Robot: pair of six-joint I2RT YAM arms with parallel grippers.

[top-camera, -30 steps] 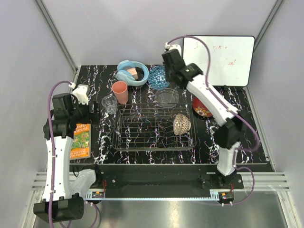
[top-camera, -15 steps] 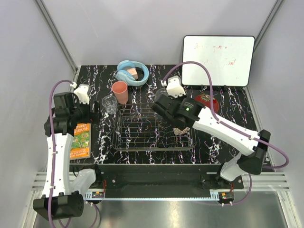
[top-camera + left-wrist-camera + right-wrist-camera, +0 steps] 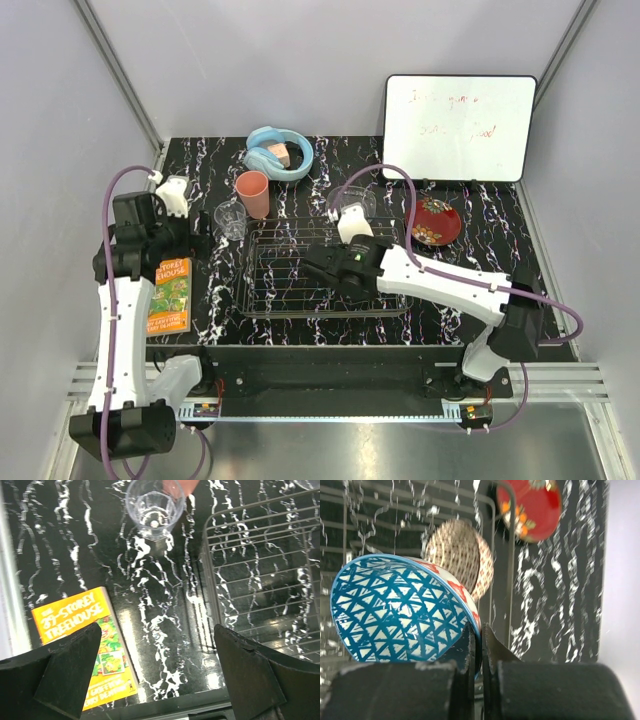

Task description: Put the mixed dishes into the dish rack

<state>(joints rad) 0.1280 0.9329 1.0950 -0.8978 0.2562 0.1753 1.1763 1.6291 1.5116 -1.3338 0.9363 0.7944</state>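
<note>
Between the fingers of the right gripper point(image 3: 479, 636) sits the rim of the blue patterned bowl point(image 3: 395, 610), clamped tight and tilted over the dish rack point(image 3: 280, 282), near the small beige patterned bowl point(image 3: 457, 555). Off to the side, the left gripper point(image 3: 157, 647) gapes wide, empty, near the small clear glass tumbler point(image 3: 153, 507).

red lacquer dish point(image 3: 530, 507) cut by the top edge, glass tumbler point(image 3: 152, 510) rim cropped, whiteboard point(image 3: 460, 125) writing unreadable

The wire rack point(image 3: 280, 272) holds the beige patterned bowl point(image 3: 460, 555) on edge at its right end. The blue triangle-patterned bowl point(image 3: 395, 610) hangs tilted above the rack, its rim pinched by the right gripper point(image 3: 480, 632). The pink cup point(image 3: 252, 192) and clear tumbler point(image 3: 154, 507) stand upright by the rack's far left corner, the glass bowl point(image 3: 368, 203) sits at its far edge, and the red dish point(image 3: 434, 222) lies off its far right corner
</note>
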